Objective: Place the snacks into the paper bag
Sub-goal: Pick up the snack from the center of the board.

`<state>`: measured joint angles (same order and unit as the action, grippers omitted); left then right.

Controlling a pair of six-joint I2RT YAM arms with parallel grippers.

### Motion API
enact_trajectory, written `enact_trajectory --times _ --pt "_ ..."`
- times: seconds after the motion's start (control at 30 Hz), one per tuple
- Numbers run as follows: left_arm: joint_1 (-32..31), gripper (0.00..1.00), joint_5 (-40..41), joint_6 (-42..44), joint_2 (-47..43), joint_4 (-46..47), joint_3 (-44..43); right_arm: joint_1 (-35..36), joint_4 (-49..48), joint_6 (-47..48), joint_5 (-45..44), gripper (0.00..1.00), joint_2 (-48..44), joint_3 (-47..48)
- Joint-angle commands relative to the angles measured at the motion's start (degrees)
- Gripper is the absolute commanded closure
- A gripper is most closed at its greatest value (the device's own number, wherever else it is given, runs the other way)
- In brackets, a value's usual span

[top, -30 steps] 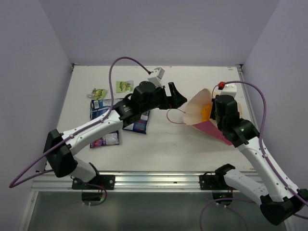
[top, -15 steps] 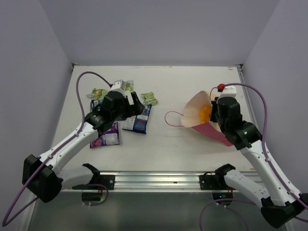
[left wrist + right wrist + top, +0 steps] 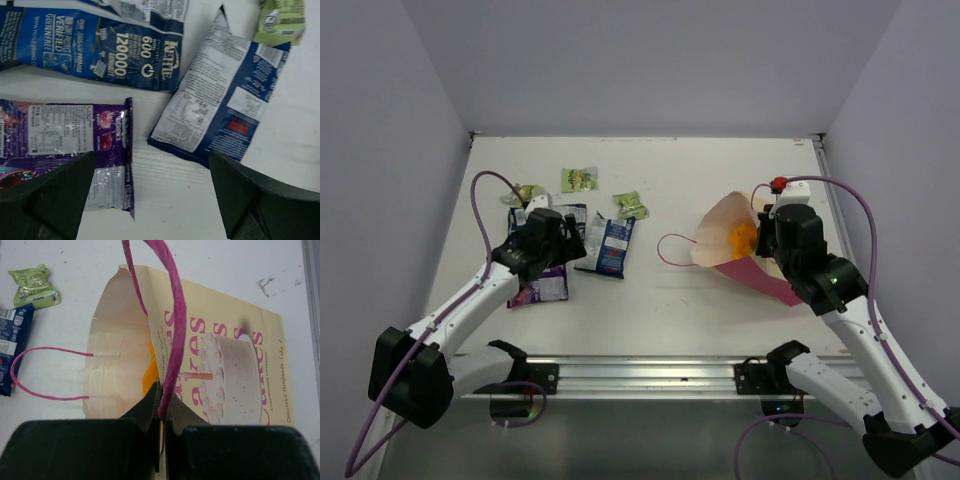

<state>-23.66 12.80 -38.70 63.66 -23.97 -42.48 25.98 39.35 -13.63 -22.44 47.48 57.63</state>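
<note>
Top external view: the left gripper [image 3: 563, 237] hangs over the cluster of snacks on the left half of the table [image 3: 670, 290]. Its jaws are spread wide and hold nothing.

Left wrist view:
- Both fingers [image 3: 50, 195] stand well apart above the table surface.
- The purple packet [image 3: 65, 135] lies just beside the finger at the view's left.
- One dark blue packet [image 3: 225, 105] lies just beside the opposite finger.
- A second dark blue packet [image 3: 120, 55] lies beyond both, near the purple packet's far edge.

Three green packets lie farther back:
- The rear green packet [image 3: 579, 179] is apart from the rest.
- The right green packet [image 3: 631, 205] is near the far end of the first dark blue packet.
- The left green packet [image 3: 525, 192] is partly hidden by a cable and appears to touch the second dark blue packet.

Right wrist view: the right gripper [image 3: 161, 405] is clamped on the upper rim of the paper bag [image 3: 240, 365], at the root of one pink cord handle [image 3: 172, 315].
- The bag lies tilted on its side at the right of the table, with its mouth gaping leftward.
- The orange packet [image 3: 147, 370] sits inside the bag, only partly visible.
- The other handle [image 3: 30, 375] lies looped on the table before the mouth.
</note>
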Motion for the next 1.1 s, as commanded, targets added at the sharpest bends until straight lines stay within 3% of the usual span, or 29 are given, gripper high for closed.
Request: enact_trajectory --times 0.0,0.27,0.53,0.9,1.07 --pt "0.4 0.02 8.5 2.7 1.9 -5.2 0.0 0.2 -4.0 0.4 2.5 1.00 -1.3 2.8" --pt "-0.4 0.06 12.5 2.9 6.9 -8.4 -1.0 0.2 -4.5 0.7 3.3 1.00 -1.8 1.8" --pt "-9.6 0.07 22.4 -1.6 19.9 -16.2 -6.4 0.2 -5.3 0.8 4.1 1.00 -2.0 0.9" --pt "-12.4 0.17 27.3 -3.2 28.9 -18.7 -8.7 0.2 -6.5 0.4 4.7 1.00 -2.1 0.0" --pt "-13.6 0.27 27.4 -4.6 34.3 -19.5 -7.9 0.1 -6.5 0.3 4.5 1.00 -2.2 -0.1"
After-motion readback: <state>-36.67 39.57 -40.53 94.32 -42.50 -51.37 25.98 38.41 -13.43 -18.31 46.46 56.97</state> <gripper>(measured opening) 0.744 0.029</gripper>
